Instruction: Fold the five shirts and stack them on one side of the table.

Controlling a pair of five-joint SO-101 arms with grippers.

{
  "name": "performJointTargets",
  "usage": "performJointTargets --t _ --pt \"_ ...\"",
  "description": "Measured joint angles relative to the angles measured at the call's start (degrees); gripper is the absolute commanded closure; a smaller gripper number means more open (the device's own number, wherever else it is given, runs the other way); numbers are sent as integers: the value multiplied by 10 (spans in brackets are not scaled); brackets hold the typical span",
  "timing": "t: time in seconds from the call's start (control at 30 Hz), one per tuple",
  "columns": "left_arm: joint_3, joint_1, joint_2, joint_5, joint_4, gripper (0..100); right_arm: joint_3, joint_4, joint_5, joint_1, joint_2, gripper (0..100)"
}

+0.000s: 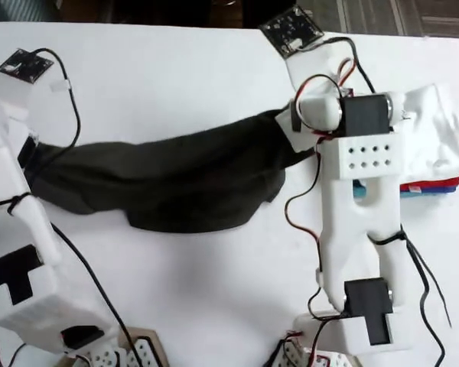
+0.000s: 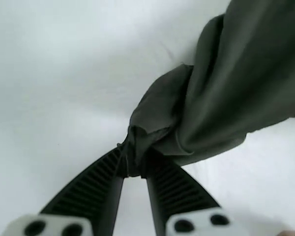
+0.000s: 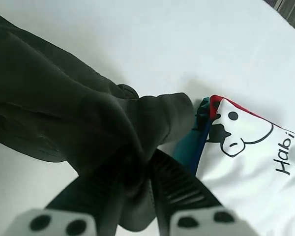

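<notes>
Olive-black cloth, pinched in ribbed black jaws: the left gripper (image 2: 134,167) is closed narrow on a bunched end of the dark shirt (image 2: 226,88).

Second entry, right gripper (image 3: 137,182): jaws likewise clamped tight, on the opposite wad of the same shirt.

Dark shirt, full extent: slung between the two arms across the middle of the table (image 1: 176,76), gathered like a rope at both ends, its belly sagging onto the white surface.

Hazards, as judged:
- Both holds are on crumpled wads, not flat corners. A hard pull apart could slip the cloth from one grip.
- The garment is roped, not spread, so a fold made from this state would likely come out crooked.
- The right end sits just beside the finished pile. Lowering it carelessly could drag or topple the top layer.

Store, far right side of the table: stack of folded shirts (image 1: 436,145). Contents are a white shirt (image 3: 250,167) with a black printed figure on top, a red layer (image 1: 432,186) and a blue layer (image 1: 375,191) beneath.
</notes>
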Motion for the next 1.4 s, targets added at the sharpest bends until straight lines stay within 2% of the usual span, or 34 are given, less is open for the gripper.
performJointTargets --t 0.17,0.4,0.6,0.87,0.97,1.1,1.17,1.27,1.4 --pt "-78 30 0 69 22 973 51 -44 0 3 0 978" --pt "-203 133 -8 145 62 973 91 -73 0 25 0 974" --pt "-198 246 -8 208 62 973 149 -102 0 98 1 964" --pt "-173 434 -8 265 48 973 163 -106 0 184 0 814" --pt "-152 474 -8 282 29 973 163 -104 0 195 0 808" --pt "-105 505 -8 287 -11 968 166 -87 -33 196 -27 812" --pt "-98 507 -8 287 -23 922 166 -84 -47 191 -44 812" --pt "-98 503 -8 287 -24 820 166 -84 -55 174 -56 812" --pt "-108 466 -8 287 -1 821 166 -84 -56 148 -59 812"
